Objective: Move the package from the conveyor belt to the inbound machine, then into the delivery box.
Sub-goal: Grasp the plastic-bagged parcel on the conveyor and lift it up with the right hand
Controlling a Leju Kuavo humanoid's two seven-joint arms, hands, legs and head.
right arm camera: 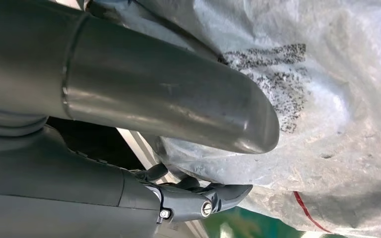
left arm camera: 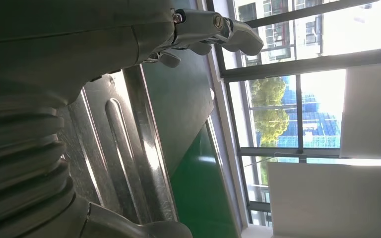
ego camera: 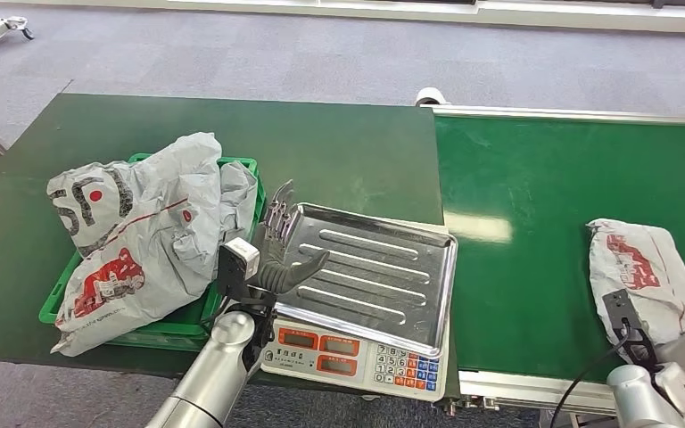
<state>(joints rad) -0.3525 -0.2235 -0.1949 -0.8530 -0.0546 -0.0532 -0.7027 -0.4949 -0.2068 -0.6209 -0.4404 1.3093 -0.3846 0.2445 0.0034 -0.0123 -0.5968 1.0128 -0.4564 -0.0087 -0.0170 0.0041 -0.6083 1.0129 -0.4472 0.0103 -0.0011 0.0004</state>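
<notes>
We see our right hand [ego camera: 682,357] close against the package [ego camera: 647,267] on the conveyor belt [ego camera: 544,196], its grip unclear; our left hand [ego camera: 278,250] hovers open-fingered over the scale's tray [ego camera: 383,276].

The conveyor belt [ego camera: 535,223] was a bright green with a pale silver rail along its edge, and the table [ego camera: 232,143] at nine o'clock of it was a darker, duller green. The package [ego camera: 647,267] on the belt was crinkly grey-white with a red print on top. The crate [ego camera: 165,330] was bright green, stuffed with bags [ego camera: 143,232] in the same grey, black lettering plus red marks. The scale [ego camera: 348,357] had a shiny ribbed steel tray, orange-red display windows and blue, red and white keys. Both arms were silver, hands dark grey.
</notes>
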